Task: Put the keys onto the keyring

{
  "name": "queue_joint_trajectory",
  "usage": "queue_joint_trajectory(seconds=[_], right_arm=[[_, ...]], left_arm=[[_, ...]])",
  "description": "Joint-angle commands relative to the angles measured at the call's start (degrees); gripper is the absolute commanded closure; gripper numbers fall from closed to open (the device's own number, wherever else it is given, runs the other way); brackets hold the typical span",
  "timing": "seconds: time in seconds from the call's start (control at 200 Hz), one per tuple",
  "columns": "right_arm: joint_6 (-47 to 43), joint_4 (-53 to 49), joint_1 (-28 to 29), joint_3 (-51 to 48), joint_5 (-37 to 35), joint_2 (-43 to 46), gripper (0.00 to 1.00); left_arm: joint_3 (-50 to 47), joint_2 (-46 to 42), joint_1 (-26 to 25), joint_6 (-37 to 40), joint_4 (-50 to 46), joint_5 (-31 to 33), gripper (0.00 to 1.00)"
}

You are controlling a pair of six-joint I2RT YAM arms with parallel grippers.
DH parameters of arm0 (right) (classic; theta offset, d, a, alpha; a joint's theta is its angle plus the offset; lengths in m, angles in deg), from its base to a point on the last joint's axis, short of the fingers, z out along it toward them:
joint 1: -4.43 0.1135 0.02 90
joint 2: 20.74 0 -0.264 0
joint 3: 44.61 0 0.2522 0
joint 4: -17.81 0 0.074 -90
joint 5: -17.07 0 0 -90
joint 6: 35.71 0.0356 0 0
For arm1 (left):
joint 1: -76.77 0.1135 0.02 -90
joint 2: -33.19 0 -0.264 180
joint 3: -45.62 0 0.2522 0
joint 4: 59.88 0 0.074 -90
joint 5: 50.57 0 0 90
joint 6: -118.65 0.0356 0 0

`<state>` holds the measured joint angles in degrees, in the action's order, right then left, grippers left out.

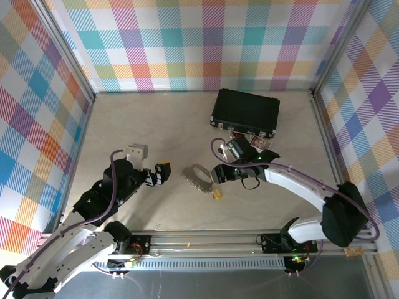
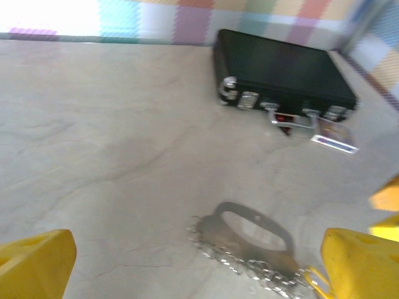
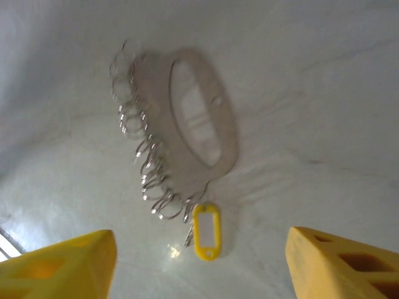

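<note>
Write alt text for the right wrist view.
An oval grey metal keyring lies flat on a pale table, small wire rings strung along one edge and a yellow tag at the end. The right gripper hangs open above it, its yellow fingers wide apart, holding nothing.

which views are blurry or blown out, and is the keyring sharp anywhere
Top external: evenly lit and sharp, keyring small but clear. Left wrist: blurred throughout, case smeared, wall at top left blown out white. Right wrist: keyring soft, yellow tag crisper, small glare spot on the table beside it.
</note>
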<state>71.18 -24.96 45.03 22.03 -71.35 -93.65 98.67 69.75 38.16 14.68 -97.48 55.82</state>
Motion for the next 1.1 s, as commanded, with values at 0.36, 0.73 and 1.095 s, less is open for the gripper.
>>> queue_joint_trajectory(seconds=[0.36,0.73,1.095], right_arm=[[-7.31,13.32,-8.45,-8.91,-29.37,14.86,0.01],[-8.9,28.79,-17.71,-22.54,-39.03,22.74,0.01],[-13.05,43.02,-23.78,-31.7,-36.27,18.42,0.01]], left_arm=[[-6.94,12.76,3.06,-0.94,11.28,31.48,0.0],[-17.12,14.11,11.15,9.03,31.75,32.5,0.0],[-22.68,16.97,15.43,11.58,43.84,31.43,0.0]])
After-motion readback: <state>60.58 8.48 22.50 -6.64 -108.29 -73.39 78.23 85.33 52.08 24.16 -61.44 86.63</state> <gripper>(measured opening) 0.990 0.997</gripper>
